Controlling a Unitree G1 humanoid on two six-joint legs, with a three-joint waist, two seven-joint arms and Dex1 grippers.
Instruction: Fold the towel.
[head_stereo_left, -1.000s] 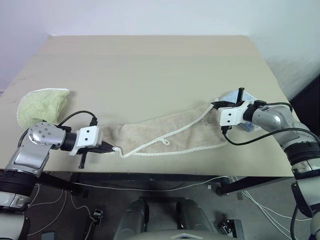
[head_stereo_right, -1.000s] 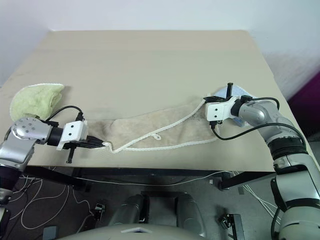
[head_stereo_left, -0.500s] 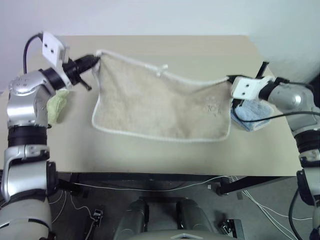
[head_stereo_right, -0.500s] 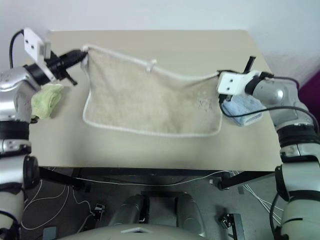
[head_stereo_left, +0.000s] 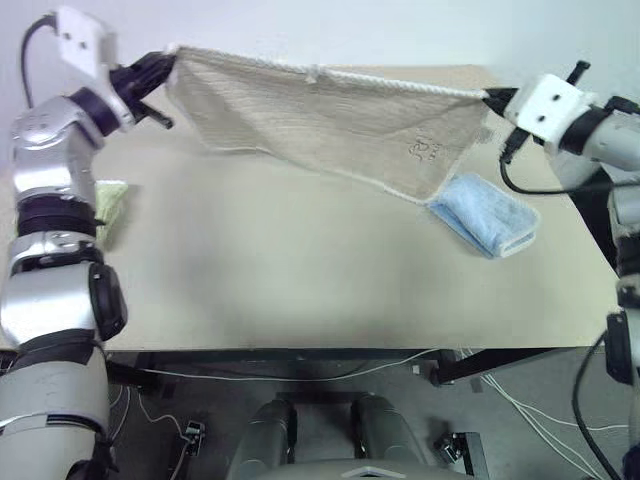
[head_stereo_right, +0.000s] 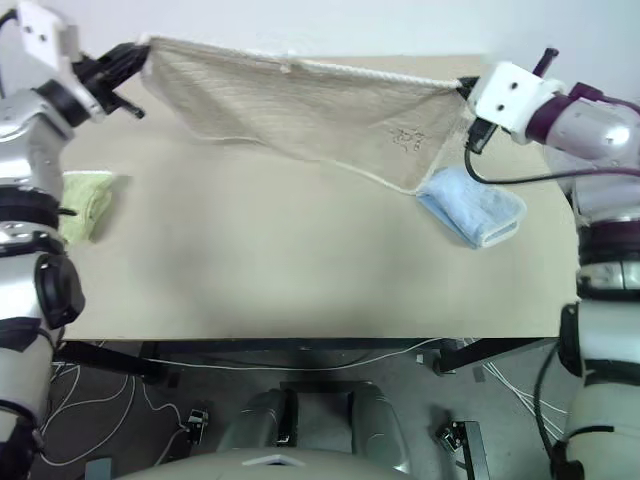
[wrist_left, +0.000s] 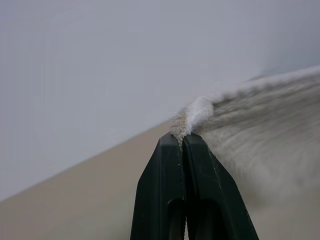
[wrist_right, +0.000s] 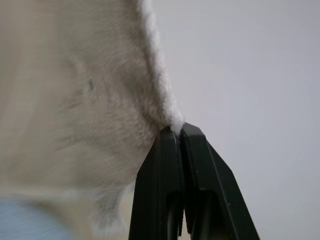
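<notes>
Since a second ago: towel (head_stereo_left: 330, 125) lifted from a crumpled strip along the near edge of the desk (head_stereo_left: 300, 280) to a taut sheet in the air over the far half. Both arms raised with it.

Left gripper (head_stereo_left: 165, 66): fingers (wrist_left: 165, 195) pressed fully together, pinching one top corner of towel; corded corner bunched at the tips in left wrist view. Held high over far left corner of desk.

Right gripper (head_stereo_left: 492, 97): fingers (wrist_right: 200, 190) likewise fully closed, clamped on the opposite top corner; white edging running up from the tips in right wrist view. Held high near far right corner.

Towel: top edge stretched nearly straight between the two grips, small loop (head_stereo_left: 312, 71) on it left of centre. Sheet hanging down and slanting, lower right corner drooping lowest, just over the blue folded towel (head_stereo_left: 487, 214); contact with it cannot be told. Embroidered mark (head_stereo_left: 423, 150) near right side.

Desk: beige top. Blue folded towel near right edge. Green towel (head_stereo_left: 110, 205) at left edge, partly behind left arm. Middle and near part bare.

Room: pale wall behind far edge; cables (head_stereo_left: 300, 372) on floor below near edge.
</notes>
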